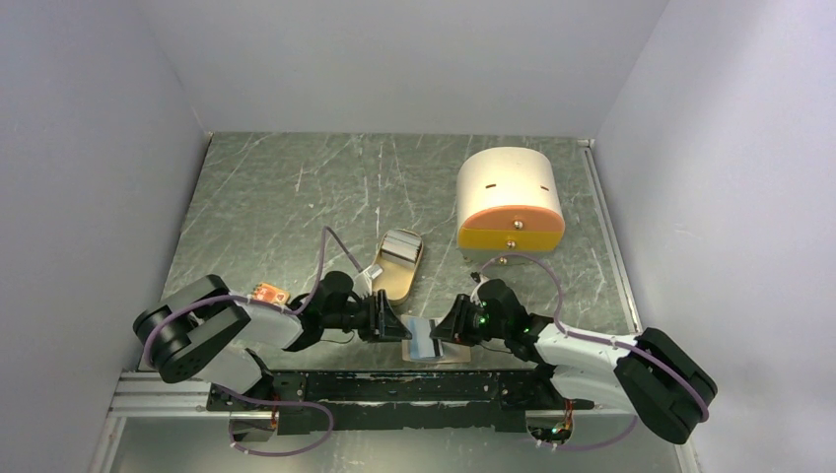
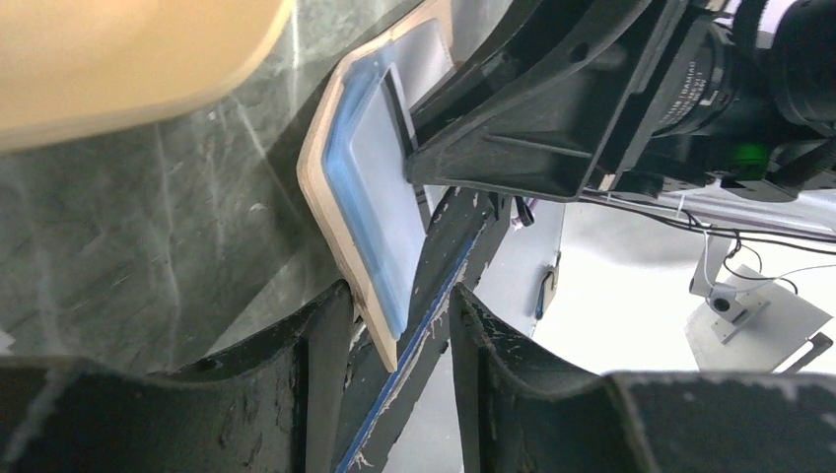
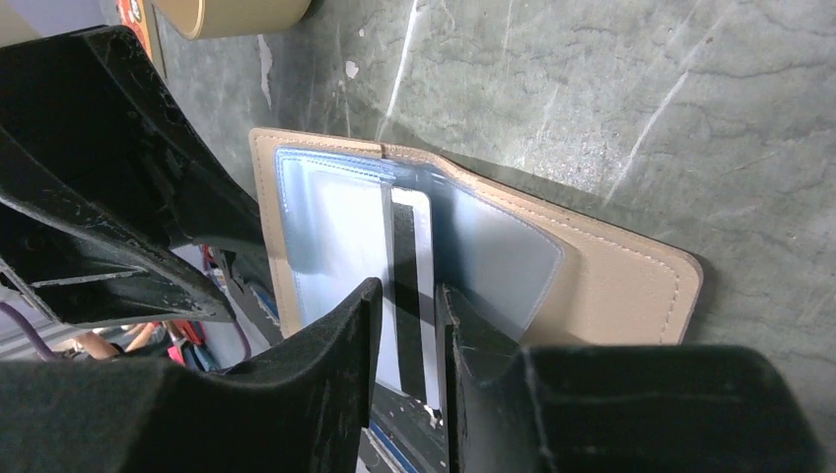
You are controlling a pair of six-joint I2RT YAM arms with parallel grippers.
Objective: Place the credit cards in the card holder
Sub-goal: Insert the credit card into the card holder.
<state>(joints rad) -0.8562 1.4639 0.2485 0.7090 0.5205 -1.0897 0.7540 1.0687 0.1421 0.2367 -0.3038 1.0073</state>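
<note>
The beige card holder lies open at the table's near edge, clear pockets up. In the left wrist view a light blue card sits in its pocket, inside the tan rim. The whitish-grey card with a dark stripe lies along the holder's middle, its near end within the holder's edge. My left gripper is open, the holder's corner between its jaws. My right gripper hovers over the striped card, jaws a narrow gap apart. Both grippers also show from above, left and right.
An oval tan tin tray stands just behind the grippers. A cream rounded box with an orange front is at the back right. An orange-red dotted piece lies by the left arm. A black rail runs along the near edge.
</note>
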